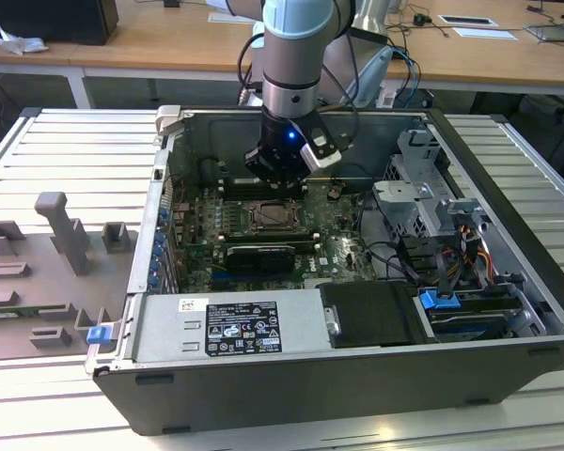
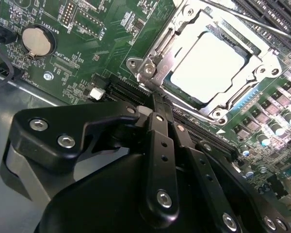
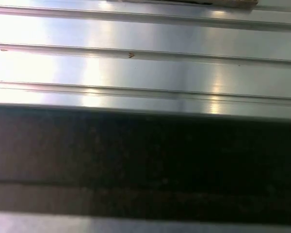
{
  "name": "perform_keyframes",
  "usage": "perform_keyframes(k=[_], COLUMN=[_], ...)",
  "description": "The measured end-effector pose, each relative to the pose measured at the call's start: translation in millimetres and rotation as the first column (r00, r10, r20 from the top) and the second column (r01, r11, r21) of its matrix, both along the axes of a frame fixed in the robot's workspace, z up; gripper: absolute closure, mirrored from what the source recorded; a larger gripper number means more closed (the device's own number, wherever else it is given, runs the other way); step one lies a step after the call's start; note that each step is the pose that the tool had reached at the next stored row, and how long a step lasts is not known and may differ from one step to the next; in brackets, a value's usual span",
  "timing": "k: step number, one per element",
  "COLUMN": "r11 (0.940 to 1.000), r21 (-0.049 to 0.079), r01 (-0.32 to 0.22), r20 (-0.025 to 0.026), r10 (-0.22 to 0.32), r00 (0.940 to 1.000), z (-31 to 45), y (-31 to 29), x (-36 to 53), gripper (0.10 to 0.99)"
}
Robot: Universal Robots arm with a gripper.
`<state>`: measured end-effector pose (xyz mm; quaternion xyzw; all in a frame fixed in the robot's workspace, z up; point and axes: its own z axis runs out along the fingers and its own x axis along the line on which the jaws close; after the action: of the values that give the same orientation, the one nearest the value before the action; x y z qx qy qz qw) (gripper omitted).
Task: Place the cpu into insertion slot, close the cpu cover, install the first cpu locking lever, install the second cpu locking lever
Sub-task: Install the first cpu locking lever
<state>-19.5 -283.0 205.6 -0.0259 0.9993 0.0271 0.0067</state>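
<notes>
In the second wrist view the gripper (image 2: 155, 104) body hides the green board's (image 2: 87, 43) six-o'clock part; the picture's edge crops the memory slots (image 2: 276, 19) at one o'clock.

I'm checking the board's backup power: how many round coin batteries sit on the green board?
1: the coin battery in the second wrist view, on the green board beside the cpu cover. The tool may hide others.

The exterior view looks down into the open computer case (image 1: 357, 366); the second wrist view closes on its insertion slot (image 2: 211, 68).
</notes>
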Motion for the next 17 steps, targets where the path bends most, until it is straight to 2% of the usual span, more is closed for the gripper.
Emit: perform_keyframes(k=[8, 17], r11=[0.9998, 0.9998], r21=[-0.018, -0.021], r01=[0.000, 0.000], r20=[-0.0001, 0.0002], r10=[0.000, 0.000], r00=[1.0000, 1.0000], z=[-3.3, -0.5], y=[0.0, 0.1], x=[0.0, 0.2], gripper=[0.980, 0.980])
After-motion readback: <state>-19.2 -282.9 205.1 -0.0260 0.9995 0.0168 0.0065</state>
